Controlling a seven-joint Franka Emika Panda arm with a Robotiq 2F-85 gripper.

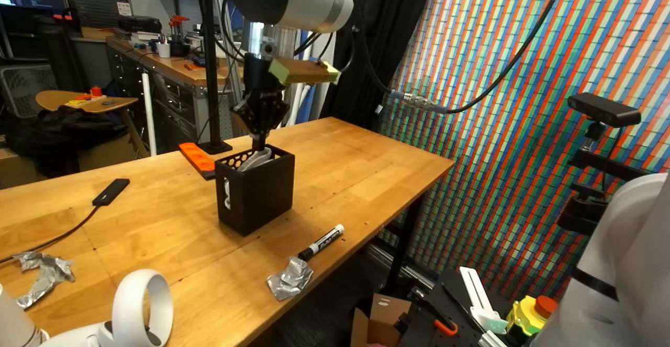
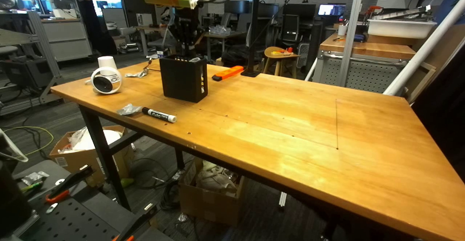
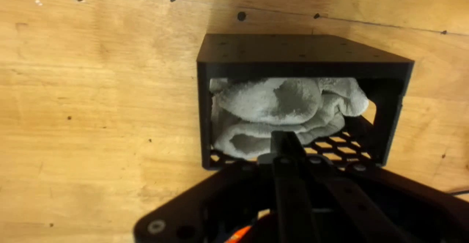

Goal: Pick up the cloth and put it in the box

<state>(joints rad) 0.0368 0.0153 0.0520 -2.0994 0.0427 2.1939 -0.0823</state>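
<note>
The grey-white cloth [image 3: 271, 102] lies folded inside the black box [image 3: 304, 67] in the wrist view. A bit of the cloth shows above the rim in both exterior views [image 1: 255, 159] [image 2: 195, 59]. The box stands upright on the wooden table in both exterior views [image 1: 261, 195] [image 2: 183, 79]. My gripper [image 3: 285, 142] points down over the box opening beside the perforated wall. Its fingertips are together, with no cloth visible between them. In the exterior views the fingertips [image 1: 258, 144] [image 2: 187, 53] are at about rim height; whether they touch the cloth is unclear.
An orange-and-black tool [image 1: 198, 159] lies behind the box near the black pole [image 1: 211, 75]. A marker [image 1: 322, 242] and crumpled foil [image 1: 291, 279] lie near the table edge. A white controller [image 1: 141, 310], more foil [image 1: 44, 273] and a cabled black adapter [image 1: 111, 192] are also on the table.
</note>
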